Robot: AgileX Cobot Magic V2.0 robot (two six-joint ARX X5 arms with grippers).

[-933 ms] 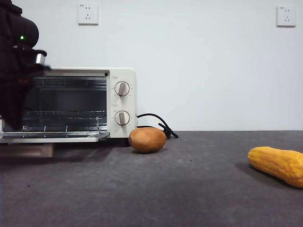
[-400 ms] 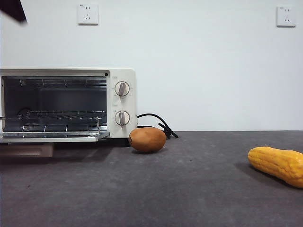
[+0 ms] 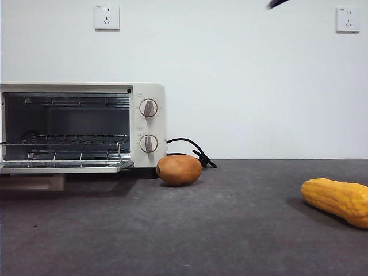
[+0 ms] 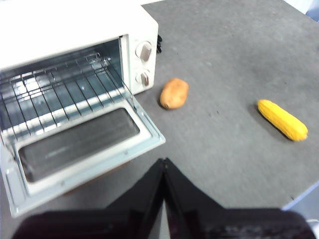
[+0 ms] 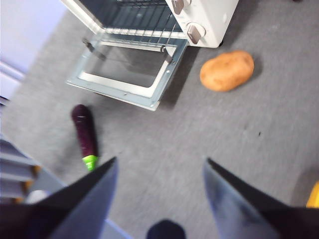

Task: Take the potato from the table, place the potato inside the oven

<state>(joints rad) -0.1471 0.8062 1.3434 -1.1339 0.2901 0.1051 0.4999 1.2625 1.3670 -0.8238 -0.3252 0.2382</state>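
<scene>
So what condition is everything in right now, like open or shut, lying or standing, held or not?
oven: door folded down open, racks bare.
potato: lying on the table beside the oven, not held.
corn cob: lying on its side, untouched.
eggplant: lying on the table in front of the open door.
left end effector: shut, holding nothing.
right end effector: open, high above the table.

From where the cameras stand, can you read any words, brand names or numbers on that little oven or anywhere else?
None can be read.
Oven: small marks above each of its two knobs, too small to read.
Wall sockets: a tiny mark near the top edge, too small to read.
Potato, corn cob, eggplant: no text on them.
</scene>
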